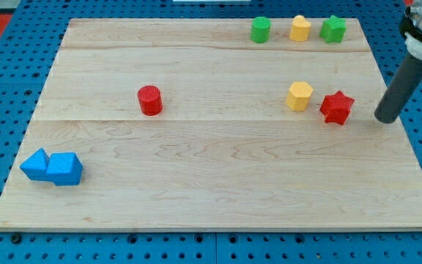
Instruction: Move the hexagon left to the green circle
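Note:
A yellow hexagon [300, 96] lies right of the board's middle, with a red star [337, 107] touching or nearly touching its right side. The green circle [261, 30] stands near the view's top, right of centre. My tip [385, 117] is at the board's right edge, right of the red star and apart from it. The tip touches no block.
A second yellow block [300, 28] and a green star [333, 29] stand right of the green circle. A red circle [150, 100] lies left of centre. Two blue blocks [52, 167] sit together at the lower left. The wooden board [211, 183] lies on a blue pegboard.

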Tool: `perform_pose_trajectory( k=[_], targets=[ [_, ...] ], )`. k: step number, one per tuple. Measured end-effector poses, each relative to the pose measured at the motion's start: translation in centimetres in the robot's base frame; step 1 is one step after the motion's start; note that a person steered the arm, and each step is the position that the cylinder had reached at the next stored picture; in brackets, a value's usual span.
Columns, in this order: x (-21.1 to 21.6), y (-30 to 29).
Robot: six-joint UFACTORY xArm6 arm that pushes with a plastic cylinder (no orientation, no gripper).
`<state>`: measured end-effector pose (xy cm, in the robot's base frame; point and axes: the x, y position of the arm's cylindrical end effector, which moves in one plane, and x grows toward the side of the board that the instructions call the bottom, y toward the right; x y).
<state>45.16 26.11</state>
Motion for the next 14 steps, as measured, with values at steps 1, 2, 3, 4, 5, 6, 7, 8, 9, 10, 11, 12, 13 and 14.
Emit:
perform_pose_trajectory(
  k=[1,2,3,4,5,6,7,8,9,10,11,12,13,14],
  targets=[
    [-0.1,-4.9],
    [-0.6,-8.8],
    [-1.2,-12.6],
    [-1.4,-13.8],
    [-1.6,-13.8],
    [-1.6,-13.8],
    [-4.2,-13.1],
    [-7.4,-12.7],
    [-10.4,-16.7],
    [-13.6,-16.5],
    [-14.2,-14.6],
    [-14.7,-11.4],
    [-14.6,-9.9],
    [-15.7,-9.2]
  ],
)
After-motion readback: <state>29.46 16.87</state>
